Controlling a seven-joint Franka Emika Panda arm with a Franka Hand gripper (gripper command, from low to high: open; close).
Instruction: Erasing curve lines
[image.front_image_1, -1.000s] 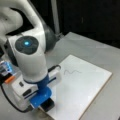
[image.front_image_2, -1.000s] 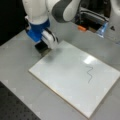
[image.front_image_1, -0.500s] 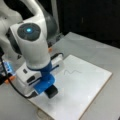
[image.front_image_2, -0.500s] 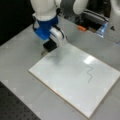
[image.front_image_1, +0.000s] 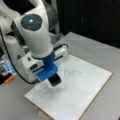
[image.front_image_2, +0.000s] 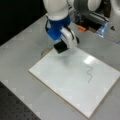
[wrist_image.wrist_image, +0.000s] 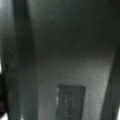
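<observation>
White board (image.front_image_2: 62, 75) is lying on the desk (image.front_image_2: 22, 50), carrying one squiggle, the curve lines (image.front_image_2: 89, 73). I am hovering my hand (image.front_image_2: 60, 47), pinching one dark block (image.front_image_1: 54, 80), over the board's corner, well apart.

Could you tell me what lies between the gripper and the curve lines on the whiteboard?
Only bare whiteboard. In a front view the gripper hangs over the board's far corner, and nothing sits between it and the curve lines.
</observation>
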